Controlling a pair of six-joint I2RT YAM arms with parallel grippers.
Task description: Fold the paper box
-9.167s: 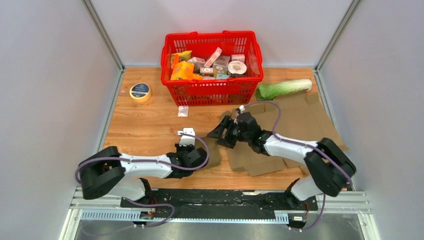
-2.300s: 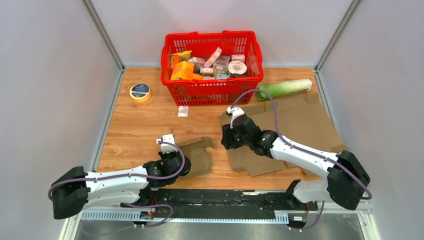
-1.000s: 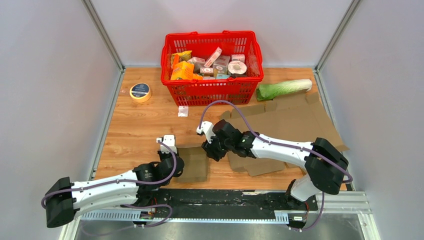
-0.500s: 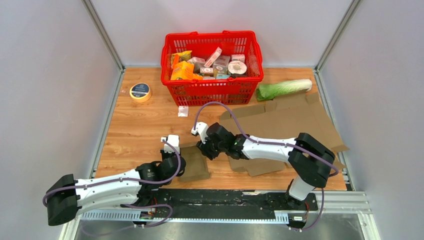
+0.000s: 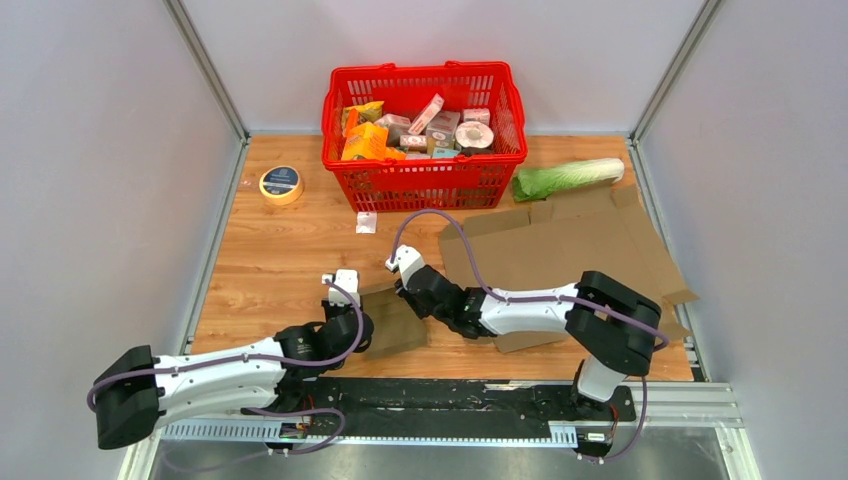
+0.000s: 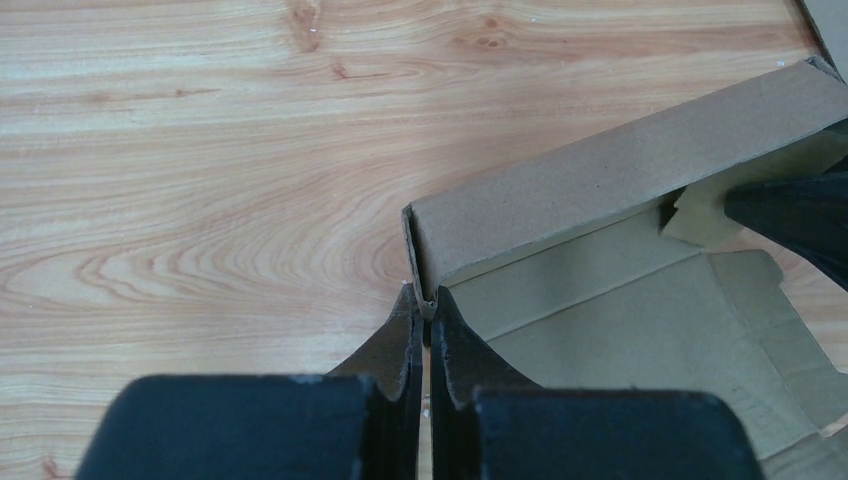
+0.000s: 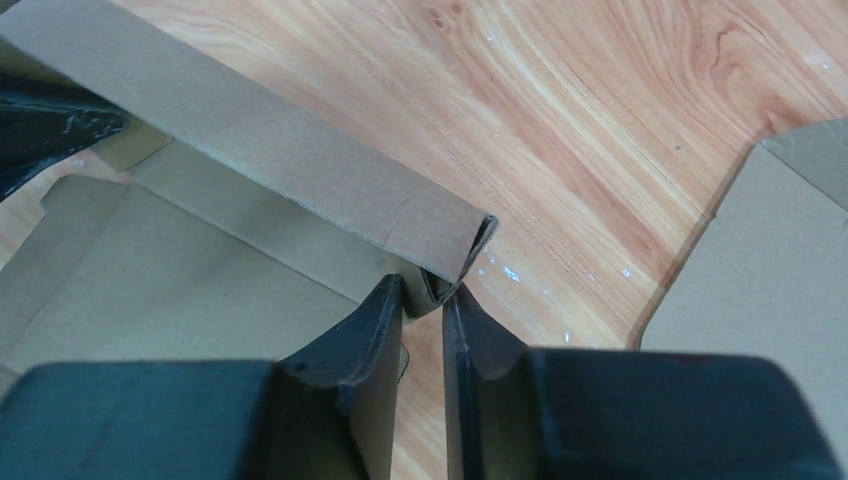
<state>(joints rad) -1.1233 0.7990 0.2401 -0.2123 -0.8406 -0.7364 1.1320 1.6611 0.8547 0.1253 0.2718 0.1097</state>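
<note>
At the far left of the pale wood-grain table [image 5: 290,255] we see a yellow roll of tape [image 5: 281,184] lying flat, with a dark disc in its centre. A small white scrap [image 5: 366,222] lies nearer the middle.

The left gripper [image 6: 424,320] has its black fingers pressed together, pinching the far-left corner of the paper box [image 6: 620,190]. The box is matte brown cardboard, part folded, and sits near the front edge of the table between the two arms [image 5: 392,318]. One long wall stands up doubled over, and the creased base panel lies flat before it.

The right gripper [image 7: 425,290] straddles the other end of that wall. Its jaws stand narrowly apart with the folded cardboard edge between them, and we cannot tell whether they press it.

Behind, at the back of the table, is a red plastic basket [image 5: 425,185] with lattice walls. It holds orange and yellow packets, small cartons and a round white-topped tin.

To the right a large flat sheet of brown cardboard [image 5: 575,245] with cut flaps is spread over the wood. At its far edge lies a long, pale green leafy vegetable [image 5: 568,177].
</note>
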